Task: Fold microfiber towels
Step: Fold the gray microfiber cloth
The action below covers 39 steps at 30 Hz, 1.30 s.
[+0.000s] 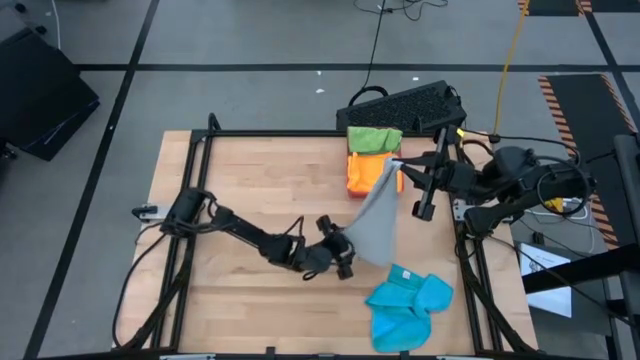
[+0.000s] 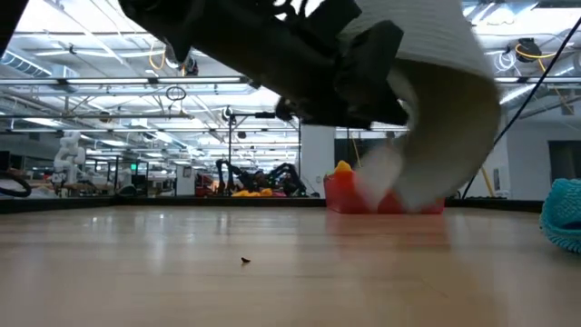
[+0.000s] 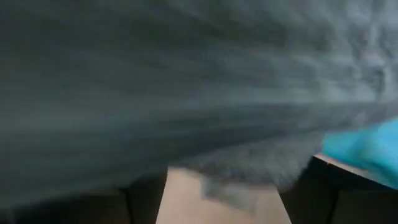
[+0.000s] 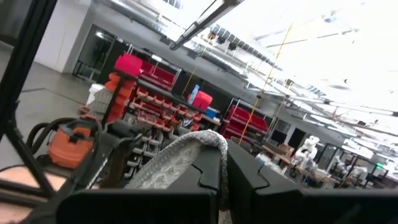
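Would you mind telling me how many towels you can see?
4: grey towel held up by the right gripper, blue towel crumpled near the front edge, green towel atop the orange towel at the back. More may be hidden underneath.

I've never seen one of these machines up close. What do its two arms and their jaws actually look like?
Both arms are dark, nearly black, built of slim jointed segments. The left arm has black cabling at its base. The right arm carries black cables and a yellow one. The right gripper has flat, blocky black fingers.

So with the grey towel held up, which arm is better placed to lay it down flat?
Probably the right: its pincer holds the grey towel by the top corner above the tray, while the left pincer is part open, low over bare table.
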Tool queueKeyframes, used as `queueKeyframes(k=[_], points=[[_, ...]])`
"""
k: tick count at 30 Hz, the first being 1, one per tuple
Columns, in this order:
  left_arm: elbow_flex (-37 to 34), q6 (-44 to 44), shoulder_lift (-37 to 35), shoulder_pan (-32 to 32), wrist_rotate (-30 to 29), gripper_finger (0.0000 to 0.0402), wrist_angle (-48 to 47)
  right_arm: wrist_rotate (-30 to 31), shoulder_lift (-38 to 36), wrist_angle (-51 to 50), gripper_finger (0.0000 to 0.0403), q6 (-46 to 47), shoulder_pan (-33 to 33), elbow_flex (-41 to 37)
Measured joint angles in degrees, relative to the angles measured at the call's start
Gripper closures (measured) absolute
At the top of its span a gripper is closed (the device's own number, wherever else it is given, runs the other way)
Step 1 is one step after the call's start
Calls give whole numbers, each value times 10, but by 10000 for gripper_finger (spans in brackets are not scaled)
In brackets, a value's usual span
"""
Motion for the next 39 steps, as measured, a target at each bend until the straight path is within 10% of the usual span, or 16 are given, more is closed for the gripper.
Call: queueKeyframes(k=[6,14,33,39], points=[[0,-51,0,28,121,131,-21,0,0,27,399,-11,0,0],[-1,-43,-16,18,90,160,-23,0,0,11,399,-3,0,0],[0,-6,-182,-138,-84,223,-154,-1,24,-54,399,74,0,0],[0,-9,-198,-179,-291,220,-233,-30,37,-51,399,80,0,0]])
